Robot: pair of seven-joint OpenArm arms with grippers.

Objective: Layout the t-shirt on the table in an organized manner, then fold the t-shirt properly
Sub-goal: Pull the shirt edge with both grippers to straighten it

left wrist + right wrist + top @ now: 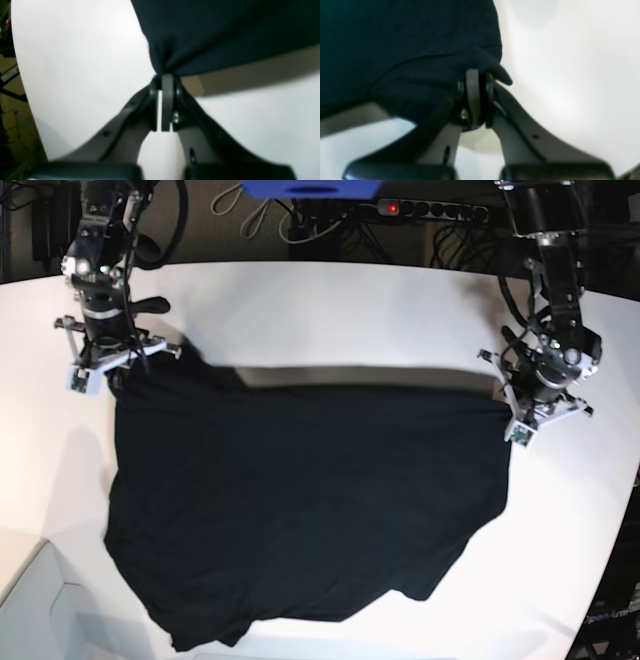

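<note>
In the left wrist view, the left gripper (163, 77) has its jaws pressed together on a bunched corner of the t-shirt (225, 32). The black cloth gathers into pinched folds right at the fingertips and fans out above and to the right of them. A band of shadow lies on the table (75, 62) just below the shirt's lifted edge, so that edge hangs clear of the white surface there. The table's curved rim runs down the picture's left side, well apart from the shirt.

In the right wrist view, the right gripper (475, 75) is likewise clamped on the t-shirt (395, 50), with a small tip of black cloth poking out just to the right of the fingertips. The shirt fills the area above and to the left of the gripper, with a seam or fold line curving across it. The bare table (570, 75) lies to the right of the shirt.

In the base view, the t-shirt (300, 500) lies spread over the middle of the table (330, 310), plain black side showing, its far edge stretched taut in a nearly straight line. The right gripper (118, 368) grasps the shirt's far corner at the picture's left, and the left gripper (508, 402) grasps the far corner at the picture's right. The near edge of the shirt is uneven and rumpled, close to the table's near rim.
</note>
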